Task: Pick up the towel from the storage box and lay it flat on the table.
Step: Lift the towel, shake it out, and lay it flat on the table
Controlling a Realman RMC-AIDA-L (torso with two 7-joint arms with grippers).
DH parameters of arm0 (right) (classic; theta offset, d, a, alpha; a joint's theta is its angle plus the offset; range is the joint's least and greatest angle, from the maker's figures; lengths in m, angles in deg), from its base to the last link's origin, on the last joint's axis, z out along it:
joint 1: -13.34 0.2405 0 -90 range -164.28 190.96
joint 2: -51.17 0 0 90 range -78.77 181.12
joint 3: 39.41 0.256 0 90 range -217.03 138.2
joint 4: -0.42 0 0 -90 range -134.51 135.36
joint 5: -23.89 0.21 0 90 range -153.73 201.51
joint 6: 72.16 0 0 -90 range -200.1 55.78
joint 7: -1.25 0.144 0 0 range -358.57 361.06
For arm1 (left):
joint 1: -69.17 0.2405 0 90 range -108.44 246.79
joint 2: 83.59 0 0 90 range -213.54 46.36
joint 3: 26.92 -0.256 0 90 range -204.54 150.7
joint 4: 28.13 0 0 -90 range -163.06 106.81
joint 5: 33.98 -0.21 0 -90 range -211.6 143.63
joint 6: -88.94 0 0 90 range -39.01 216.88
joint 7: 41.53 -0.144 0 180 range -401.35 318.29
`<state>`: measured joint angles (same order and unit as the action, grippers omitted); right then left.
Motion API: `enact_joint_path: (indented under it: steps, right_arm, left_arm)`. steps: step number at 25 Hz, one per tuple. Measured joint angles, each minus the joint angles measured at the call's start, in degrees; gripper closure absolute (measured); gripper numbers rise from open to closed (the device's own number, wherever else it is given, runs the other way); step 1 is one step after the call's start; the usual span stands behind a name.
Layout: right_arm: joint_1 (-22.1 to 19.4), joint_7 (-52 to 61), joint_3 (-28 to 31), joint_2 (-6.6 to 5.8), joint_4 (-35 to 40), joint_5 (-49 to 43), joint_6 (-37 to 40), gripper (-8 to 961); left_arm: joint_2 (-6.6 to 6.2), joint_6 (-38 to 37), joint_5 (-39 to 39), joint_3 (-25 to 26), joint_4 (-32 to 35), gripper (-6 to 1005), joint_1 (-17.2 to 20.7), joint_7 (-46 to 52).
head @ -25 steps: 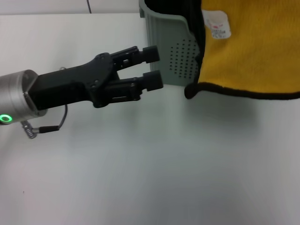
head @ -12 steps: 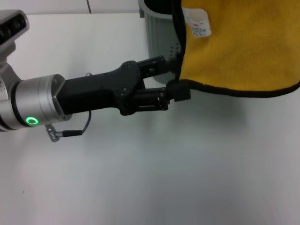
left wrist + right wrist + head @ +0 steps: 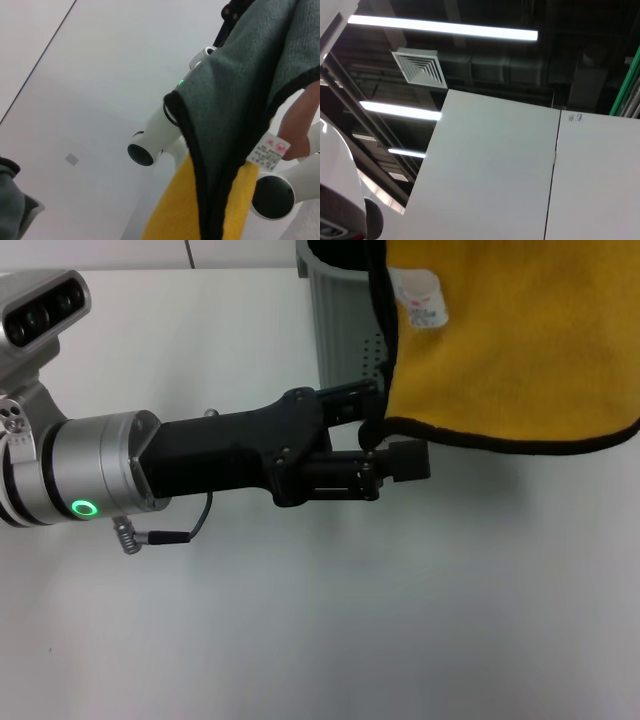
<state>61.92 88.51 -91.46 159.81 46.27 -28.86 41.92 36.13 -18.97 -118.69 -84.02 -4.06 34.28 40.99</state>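
Observation:
The mustard-yellow towel (image 3: 510, 340) with black trim and a white label (image 3: 422, 298) hangs in the air at the upper right, its top out of frame. It partly covers the grey-green storage box (image 3: 345, 335) behind it. My left gripper (image 3: 393, 430) reaches in from the left over the white table (image 3: 330, 620). Its jaws stand open around the towel's lower-left corner, one finger behind the cloth and one (image 3: 405, 461) just below the trim. The left wrist view shows the towel's trimmed edge (image 3: 197, 150) and label (image 3: 269, 150) close up. My right gripper is out of view.
The box stands at the table's far edge. A short cable (image 3: 160, 533) hangs under the left wrist. The right wrist view shows ceiling lights and a wall panel (image 3: 520, 175).
My left gripper has moved right, from beside the box to the towel's lower-left corner. The towel has shifted left over the box side.

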Motion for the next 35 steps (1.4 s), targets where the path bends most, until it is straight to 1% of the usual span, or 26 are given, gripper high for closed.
enact_joint_path:
  steps: [6, 17, 22, 27, 35]
  right_arm:
    - [-0.4, -0.6, -0.1, 0.03, -0.1, -0.4, 0.8, 927]
    - [-0.5, -1.5, 0.0, 0.09, -0.7, -0.9, 0.9, 924]
    - [-0.3, -1.9, 0.2, 0.08, -0.7, -0.9, 0.8, 923]
    - [-0.1, -2.2, 0.4, -0.03, -0.7, -0.8, 0.6, 922]
    - [-0.1, -2.7, 0.6, -0.27, -0.7, -0.5, 0.5, 920]
  left_arm:
    - [0.08, -1.4, 0.3, 0.4, -1.2, 165, -0.4, 0.3]
    - [-0.01, -2.7, 0.4, 0.3, -1.3, 222, -0.6, 0.2]
    - [-0.04, -2.7, -0.2, -1.1, -1.3, 453, -1.3, 0.3]
    - [-0.09, -2.7, -0.4, -2.2, -1.3, 647, -1.8, 0.4]
    - [-0.34, -2.5, -0.6, -2.3, -1.3, 644, -1.8, 0.3]
